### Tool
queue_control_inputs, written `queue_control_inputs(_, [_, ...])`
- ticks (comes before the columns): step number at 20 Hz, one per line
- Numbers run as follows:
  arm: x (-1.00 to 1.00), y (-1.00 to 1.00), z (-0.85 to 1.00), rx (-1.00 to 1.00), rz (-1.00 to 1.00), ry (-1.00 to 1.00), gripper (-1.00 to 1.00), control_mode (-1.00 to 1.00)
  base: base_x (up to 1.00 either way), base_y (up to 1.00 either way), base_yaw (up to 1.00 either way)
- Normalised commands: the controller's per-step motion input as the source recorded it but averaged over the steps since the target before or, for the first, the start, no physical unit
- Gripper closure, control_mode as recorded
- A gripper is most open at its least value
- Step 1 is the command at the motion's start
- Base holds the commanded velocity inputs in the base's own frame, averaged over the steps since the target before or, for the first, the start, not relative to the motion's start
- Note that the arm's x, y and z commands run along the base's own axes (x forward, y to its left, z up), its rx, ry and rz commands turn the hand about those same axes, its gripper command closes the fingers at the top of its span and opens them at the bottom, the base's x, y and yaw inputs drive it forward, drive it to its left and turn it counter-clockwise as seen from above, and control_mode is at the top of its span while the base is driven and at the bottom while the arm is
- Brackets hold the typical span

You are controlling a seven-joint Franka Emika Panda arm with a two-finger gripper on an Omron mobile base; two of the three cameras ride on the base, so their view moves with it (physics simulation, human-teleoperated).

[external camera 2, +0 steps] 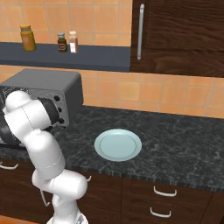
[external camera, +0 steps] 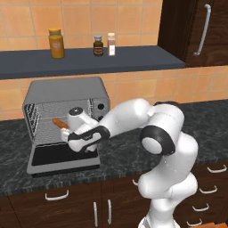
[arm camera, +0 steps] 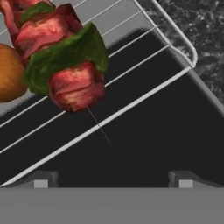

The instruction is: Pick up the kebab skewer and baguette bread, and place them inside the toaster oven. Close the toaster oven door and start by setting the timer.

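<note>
Hand view: fingers (arm camera: 113, 180) spread wide and empty, kebab skewer (arm camera: 61, 61) lying on the rack beside the baguette bread (arm camera: 9, 72), both inside the toaster oven (external camera: 67, 95). Loading looks not quite done; next, reach further in and push the food deeper into the toaster oven.

Kebab skewer (arm camera: 65, 65) cut off by the hand view's top and left edges, baguette bread (arm camera: 9, 72) by its left edge. Toaster oven (external camera 2: 52, 89) partly hidden behind the arm in the right base view, left end cropped; baguette's near end covered by the hand in the left base view.
</note>
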Motion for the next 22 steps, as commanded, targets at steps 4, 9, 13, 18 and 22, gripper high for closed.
queue_control_inputs(4, [0.36, 0.00, -0.28, 0.00, -0.03, -0.06, -1.00, -1.00, 0.00, 0.00, 0.00])
queue_control_inputs(9, [0.47, 0.00, -0.18, 0.00, -0.04, -0.08, -1.00, -1.00, 0.00, 0.00, 0.00])
queue_control_inputs(13, [0.50, 0.00, -0.25, 0.00, -0.06, -0.07, -1.00, -1.00, 0.00, 0.00, 0.00])
queue_control_inputs(18, [0.39, 0.00, -0.20, 0.00, -0.06, -0.09, -1.00, -1.00, 0.00, 0.00, 0.00])
queue_control_inputs(22, [0.39, 0.00, -0.06, 0.00, -0.04, -0.09, -1.00, -1.00, 0.00, 0.00, 0.00])
